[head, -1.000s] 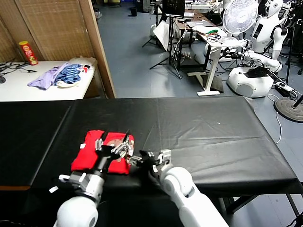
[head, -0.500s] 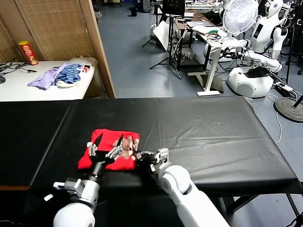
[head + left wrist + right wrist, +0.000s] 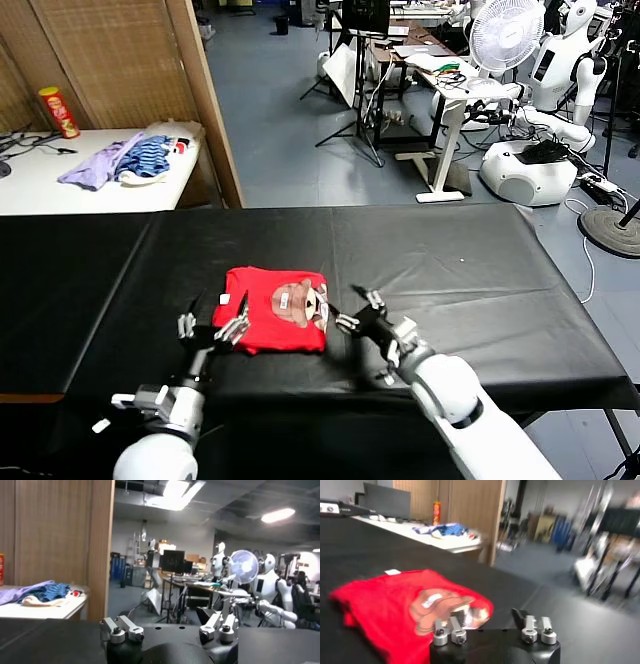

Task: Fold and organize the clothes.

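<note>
The red T-shirt [image 3: 274, 321] lies folded into a compact rectangle on the black tabletop [image 3: 470, 290], lower centre of the head frame, brown-and-white print and small white label facing up. The left tool [image 3: 212, 322] sits at the shirt's left edge, spread wide and holding nothing. The right tool [image 3: 362, 312] is moving just right of the shirt, fingers apart and empty, above the cloth
</note>
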Controlling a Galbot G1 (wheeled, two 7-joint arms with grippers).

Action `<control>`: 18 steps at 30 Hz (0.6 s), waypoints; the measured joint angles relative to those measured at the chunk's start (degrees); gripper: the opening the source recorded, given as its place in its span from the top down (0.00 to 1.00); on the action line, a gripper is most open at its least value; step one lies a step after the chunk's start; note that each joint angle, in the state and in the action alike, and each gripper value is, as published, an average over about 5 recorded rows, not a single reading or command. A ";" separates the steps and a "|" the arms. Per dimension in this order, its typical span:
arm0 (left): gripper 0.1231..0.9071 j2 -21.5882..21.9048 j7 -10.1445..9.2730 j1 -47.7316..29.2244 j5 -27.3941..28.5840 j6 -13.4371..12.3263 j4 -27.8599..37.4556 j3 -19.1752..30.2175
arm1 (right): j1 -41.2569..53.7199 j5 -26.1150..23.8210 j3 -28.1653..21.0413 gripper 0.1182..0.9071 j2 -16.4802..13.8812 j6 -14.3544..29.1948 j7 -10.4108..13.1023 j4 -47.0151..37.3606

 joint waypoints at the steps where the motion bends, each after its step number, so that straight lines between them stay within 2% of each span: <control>1: 0.14 0.01 0.18 0.23 -0.09 -0.37 0.09 -0.19 | -0.89 -1.03 0.36 0.22 -0.38 1.82 0.51 0.54; 3: 0.14 0.13 0.13 0.79 -0.18 -0.21 0.05 -0.69 | -2.93 -2.18 1.25 0.16 -0.73 4.93 1.74 1.76; 8: 0.14 1.28 -1.42 2.89 -0.13 1.92 -1.37 -2.14 | -9.29 -3.02 4.57 0.14 -0.39 10.38 6.23 5.43; 18: 0.14 2.54 -2.31 12.66 0.13 1.27 -4.34 -5.77 | -25.56 -4.28 10.48 0.14 1.35 18.52 15.59 12.15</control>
